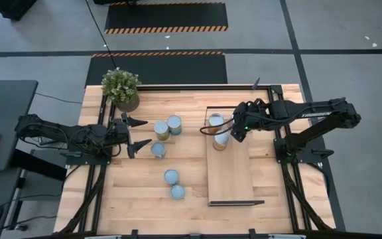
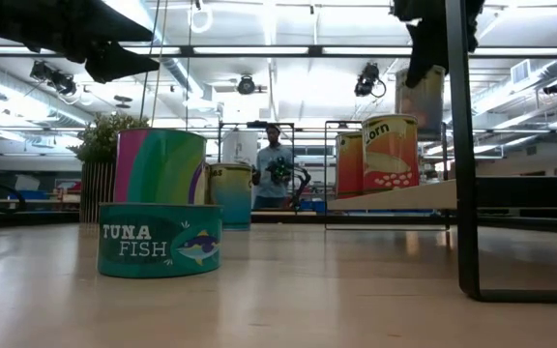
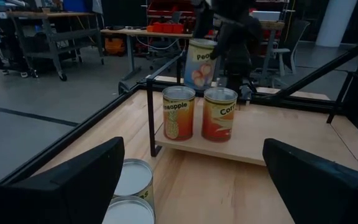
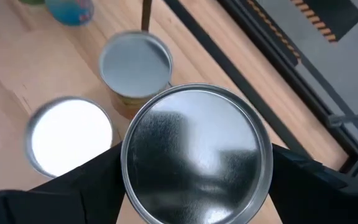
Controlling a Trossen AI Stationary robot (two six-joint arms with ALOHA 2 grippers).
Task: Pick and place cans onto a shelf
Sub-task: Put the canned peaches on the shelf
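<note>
My right gripper [image 1: 240, 119] is shut on a peach-labelled can [image 3: 199, 61] and holds it above the shelf's far end [image 1: 231, 166]. Its silvery top [image 4: 196, 155] fills the right wrist view. Two cans stand upright on the shelf below it, a pineapple can [image 3: 178, 112] and a corn can [image 3: 219, 114]. My left gripper [image 1: 138, 133] is open and empty at the table's left. Several cans stand on the tabletop beside it, two of them [image 1: 161, 129] [image 1: 174, 124] just beyond its fingers. A flat tuna can [image 2: 160, 240] stands nearest the low camera. My right gripper pinches the peach can by its side wall just below the top rim [image 4: 129, 171], one finger [image 4: 95, 183] on each opposite side. The fingers come from above, slanting down. The can is upright and lifted clear above the shelf and the two cans on it.
A potted plant [image 1: 120, 88] stands at the table's far left corner. Three more cans [image 1: 158, 149] [image 1: 171, 176] [image 1: 178, 192] stand on the tabletop left of the shelf. The shelf's near half is bare board. A person [image 2: 276, 164] stands in the room beyond.
</note>
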